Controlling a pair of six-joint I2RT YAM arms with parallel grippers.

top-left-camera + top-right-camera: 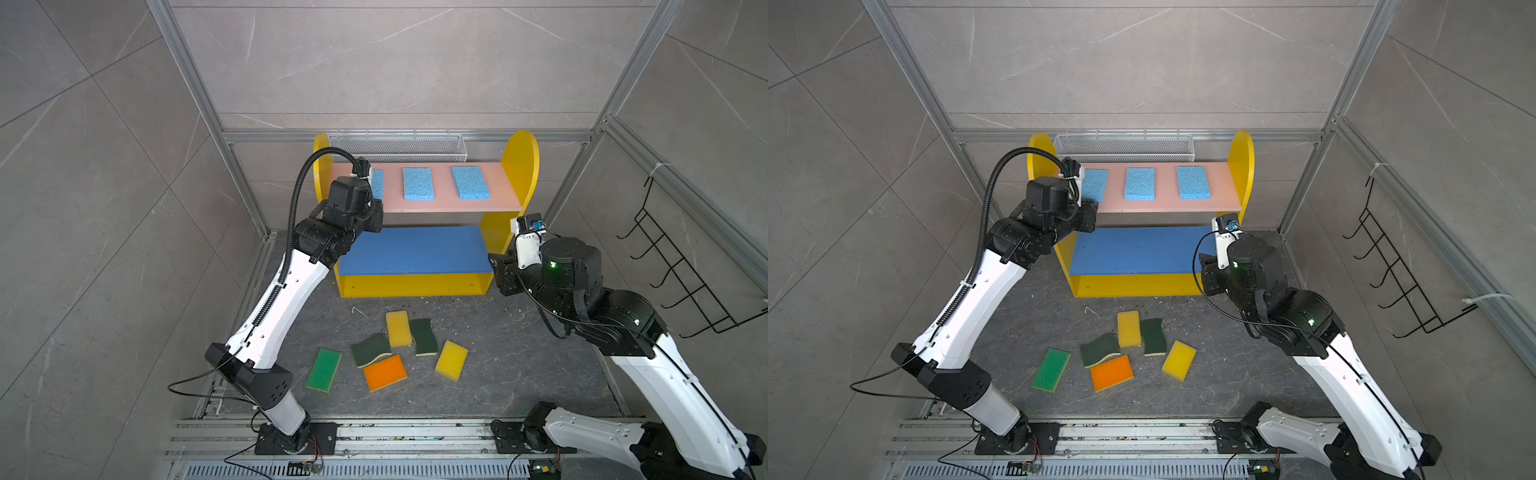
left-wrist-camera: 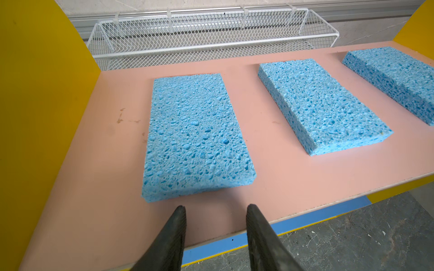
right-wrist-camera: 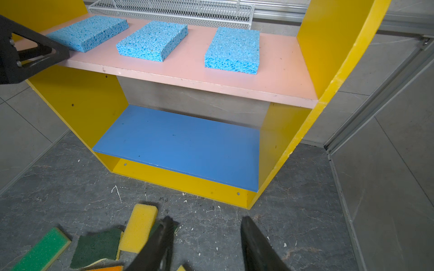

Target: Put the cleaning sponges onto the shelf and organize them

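Three light blue sponges [image 1: 418, 183] lie flat in a row on the pink upper board [image 2: 293, 178] of the shelf [image 1: 519, 166]. My left gripper [image 2: 215, 207] hangs open over that board's front edge, just short of the leftmost blue sponge [image 2: 197, 136], with nothing between its fingers. On the floor in front lie two yellow sponges [image 1: 398, 328], two dark-green ones [image 1: 371, 349], an orange one [image 1: 385, 372] and a bright green one [image 1: 323, 369]. My right gripper [image 3: 207, 219] is open and empty above the floor by the shelf's right end. The blue middle board [image 3: 183, 145] is bare.
A silver wire-mesh basket [image 1: 399, 147] hangs on the back rail behind the shelf. A black wire hook rack [image 1: 681, 266] hangs on the right wall. Aluminium frame posts [image 1: 245, 187] border the dark floor, which is strewn with small crumbs.
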